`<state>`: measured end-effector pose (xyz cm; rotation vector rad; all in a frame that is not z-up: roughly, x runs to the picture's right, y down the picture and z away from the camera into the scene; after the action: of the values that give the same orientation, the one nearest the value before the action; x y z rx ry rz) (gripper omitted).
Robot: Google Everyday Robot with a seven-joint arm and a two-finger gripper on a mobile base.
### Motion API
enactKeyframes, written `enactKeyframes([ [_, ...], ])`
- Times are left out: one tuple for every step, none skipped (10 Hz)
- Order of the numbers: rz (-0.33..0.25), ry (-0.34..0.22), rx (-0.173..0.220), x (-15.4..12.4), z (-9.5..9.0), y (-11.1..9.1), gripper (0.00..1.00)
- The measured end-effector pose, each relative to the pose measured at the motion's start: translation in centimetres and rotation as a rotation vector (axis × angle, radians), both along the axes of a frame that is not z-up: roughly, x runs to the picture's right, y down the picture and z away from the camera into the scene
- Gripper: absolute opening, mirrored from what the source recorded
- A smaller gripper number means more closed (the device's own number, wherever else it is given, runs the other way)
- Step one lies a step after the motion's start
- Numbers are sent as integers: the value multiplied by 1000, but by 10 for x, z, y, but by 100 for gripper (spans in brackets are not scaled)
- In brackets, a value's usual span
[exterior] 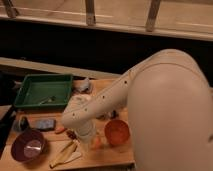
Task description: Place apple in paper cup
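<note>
Jaws at apple [96, 143], beside orange bowl [117, 132].

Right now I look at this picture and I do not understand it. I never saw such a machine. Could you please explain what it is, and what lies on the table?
The big white shape is a robot arm, seen by one camera that looks down from above; where it is mounted is not known. The arm bends down to a wooden table. Its gripper, the robot's hand, hangs low near the front of the table, close beside the apple. I cannot tell whether it holds the apple. Around it are an orange bowl, a purple bowl, a green tray and a yellow peel. I cannot find the paper cup; the arm may hide it.
</note>
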<state>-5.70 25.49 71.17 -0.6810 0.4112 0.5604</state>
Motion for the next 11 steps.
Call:
enactKeyframes([
  [12, 2, 60, -2, -9, -22, 0],
  [17, 4, 103, -5, -14, -41, 0],
  [24, 5, 152, -12, -17, -65, 0],
  [30, 8, 176, -17, -15, -81, 0],
  [42, 15, 195, -19, -9, -101, 0],
  [57, 30, 211, -19, -2, -124, 0],
  [68, 45, 222, -18, 2, -140, 0],
  [84, 61, 235, -18, 5, -160, 0],
  [106, 78, 245, -17, 6, -178, 0],
  [126, 86, 255, -16, 5, -188, 0],
  [159, 81, 264, -15, 0, -200, 0],
])
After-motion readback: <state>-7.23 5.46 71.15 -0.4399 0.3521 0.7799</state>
